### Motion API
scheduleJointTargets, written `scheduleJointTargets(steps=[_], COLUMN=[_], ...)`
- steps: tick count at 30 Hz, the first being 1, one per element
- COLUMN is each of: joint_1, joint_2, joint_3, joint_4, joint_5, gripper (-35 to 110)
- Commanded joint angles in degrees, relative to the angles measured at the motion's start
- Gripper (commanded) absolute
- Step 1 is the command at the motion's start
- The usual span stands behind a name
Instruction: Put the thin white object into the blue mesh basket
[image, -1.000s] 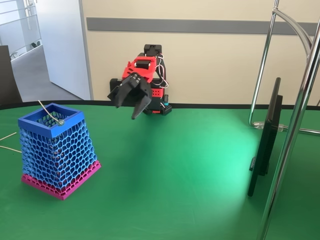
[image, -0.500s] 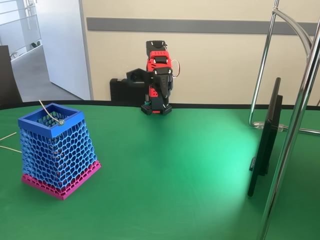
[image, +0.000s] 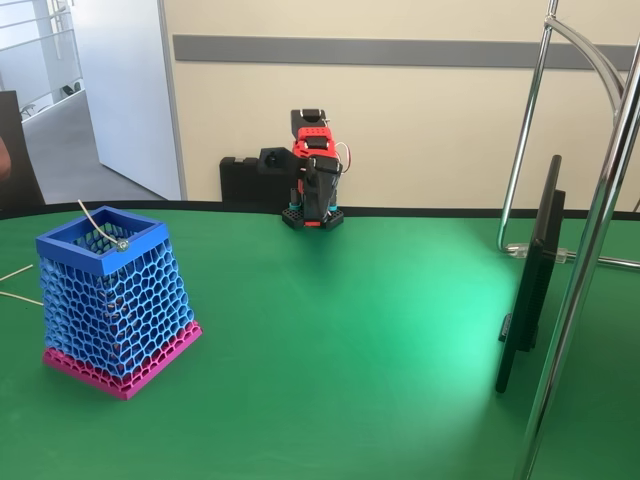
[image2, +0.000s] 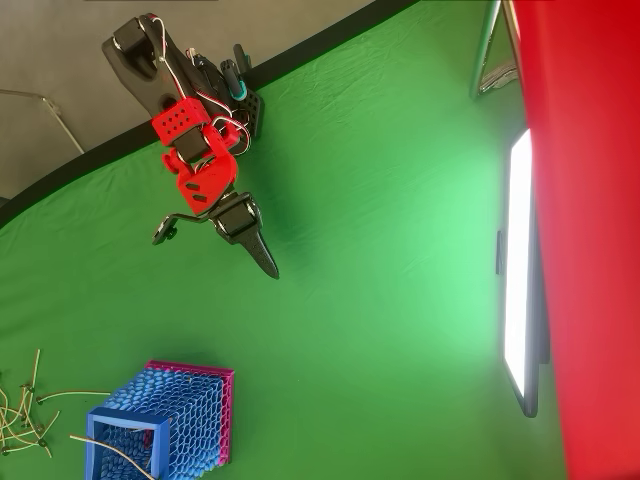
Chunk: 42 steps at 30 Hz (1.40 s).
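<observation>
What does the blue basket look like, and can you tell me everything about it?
The blue mesh basket is a tapered square basket, narrower at the top, with honeycomb mesh walls, a solid blue rim and a magenta band at its base. It stands upright on the green table. The thin white object leans across its rim, its grey tip resting on the rim's edge.

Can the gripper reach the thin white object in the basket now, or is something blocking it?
Probably yes. The thin white object leans across the rim of the blue mesh basket, sticking out above it. The green table between it and the gripper is bare, though the arm is folded back.
</observation>
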Motion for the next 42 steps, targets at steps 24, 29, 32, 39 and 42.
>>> scheduleJointTargets(steps=[24,29,32,39,42], joint_1=[1.4,1.4,1.4,1.4,1.4], joint_2=[22.0,22.0,22.0,22.0,22.0], joint_3=[1.9,1.9,1.9,1.9,1.9], joint_4=[40.0,40.0,40.0,40.1,40.1], joint_5=[6.1,6.1,6.1,6.1,6.1], gripper=[1,1,1,1,1])
